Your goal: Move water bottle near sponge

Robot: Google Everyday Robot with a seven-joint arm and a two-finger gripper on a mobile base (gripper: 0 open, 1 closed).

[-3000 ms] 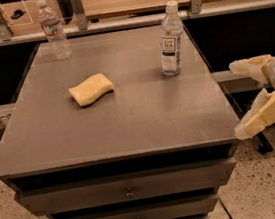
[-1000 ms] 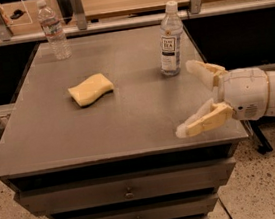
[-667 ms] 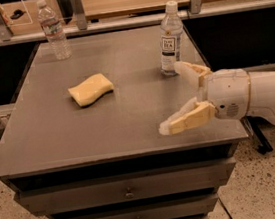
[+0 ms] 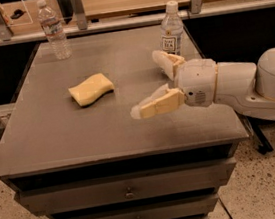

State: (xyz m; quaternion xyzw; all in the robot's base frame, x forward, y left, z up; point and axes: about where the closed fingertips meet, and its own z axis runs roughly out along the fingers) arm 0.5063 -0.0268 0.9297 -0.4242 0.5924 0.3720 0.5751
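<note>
The water bottle (image 4: 53, 29), small, clear and ribbed with a white cap, stands upright at the table's far left corner. The pale yellow sponge (image 4: 91, 89) lies flat left of the table's middle. My gripper (image 4: 146, 82) reaches in from the right over the middle of the table, right of the sponge and far from the water bottle. Its two tan fingers (image 4: 158, 104) are spread wide apart and hold nothing.
A taller smooth bottle with a white label (image 4: 171, 31) stands at the far right of the grey table (image 4: 56, 142), just behind my gripper. Drawers sit below the table top. A rail with posts runs along the far edge.
My gripper has moved left from beyond the table's right edge to over the table's middle, toward the sponge. The bottles and sponge have not moved.
</note>
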